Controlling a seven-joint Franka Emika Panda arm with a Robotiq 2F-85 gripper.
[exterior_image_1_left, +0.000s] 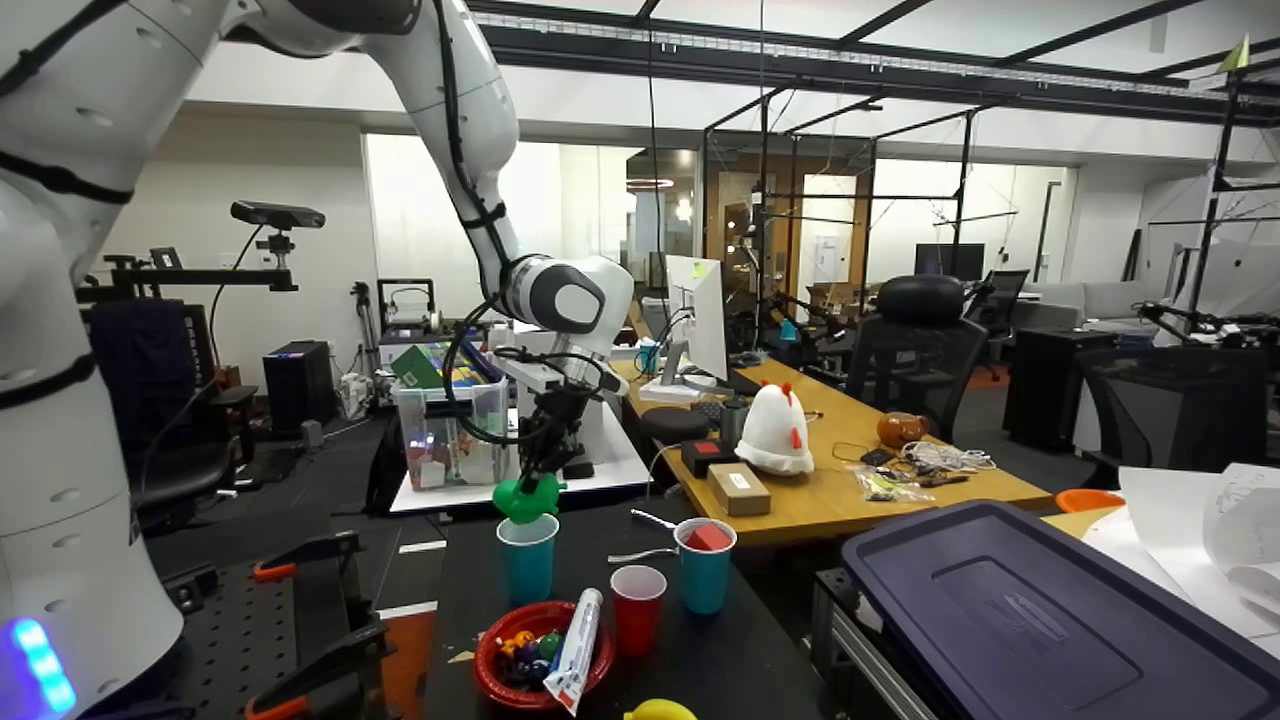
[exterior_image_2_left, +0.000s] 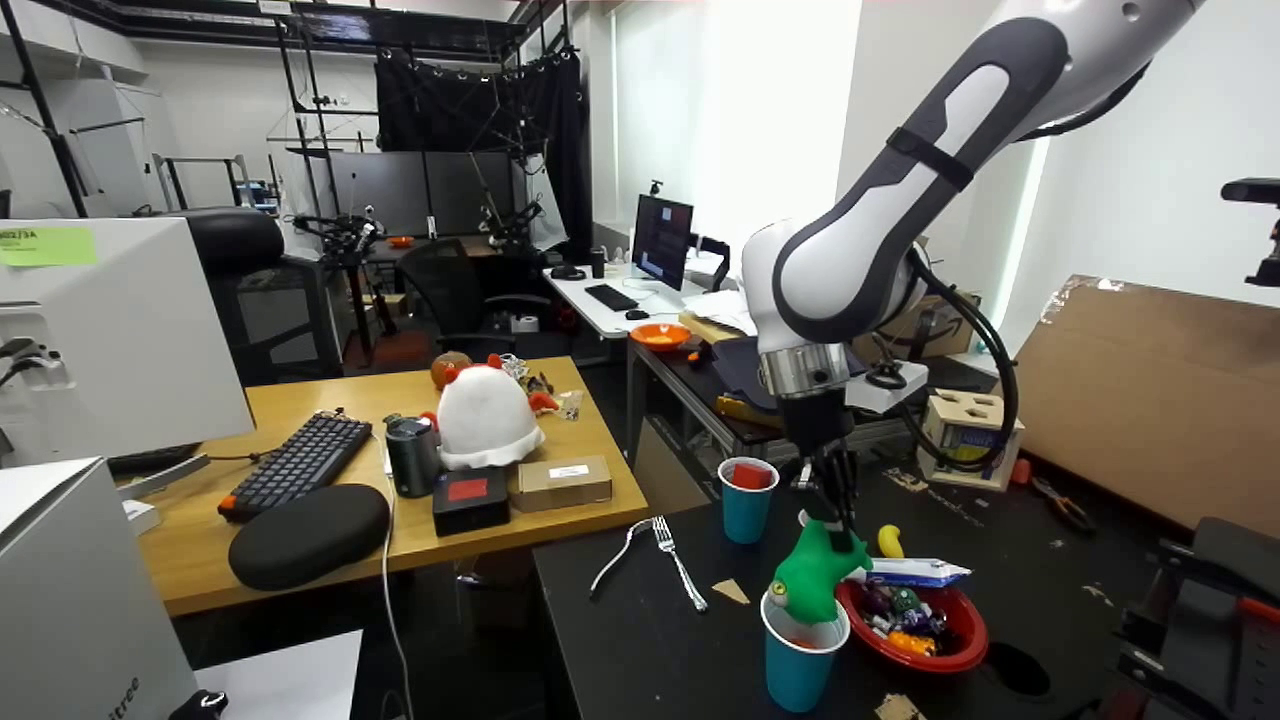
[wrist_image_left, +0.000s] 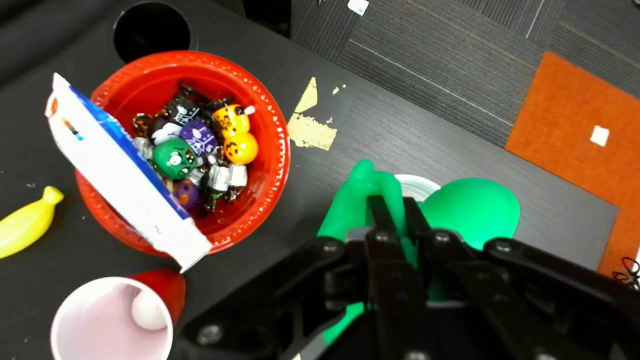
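Wrist view: the two fingers of the end effector (wrist_image_left: 395, 212) are clamped on a fold of the green toy (wrist_image_left: 470, 212), which bulges out at three and nine o'clock of the grip.
Green toy, place: in both exterior views it hangs at the mouth of a blue cup (exterior_image_2_left: 795, 675), the cup at six o'clock from it; whether toy and rim touch, I cannot tell.
Green toy, handling: it looks light, soft and squeezable, perhaps slightly slippery, hardly fragile; a deep pinch on the thick middle should hold better than a nip at the edge, and the loose ends may sag.
Red bowl (wrist_image_left: 276, 150): on the table (wrist_image_left: 300, 190), between nine and ten o'clock from the grip in the wrist view, holding sweets (wrist_image_left: 199, 139), with a white and blue tube (wrist_image_left: 122, 170) across its rim.
Red cup (wrist_image_left: 176, 297): between eight and nine o'clock there; only this view shows the white round thing (wrist_image_left: 150, 307) inside.
Toy's eye (exterior_image_2_left: 779, 590): plain in an exterior view, hidden from the wrist view.
Fork (exterior_image_2_left: 680, 565): in both exterior views, outside the wrist view.
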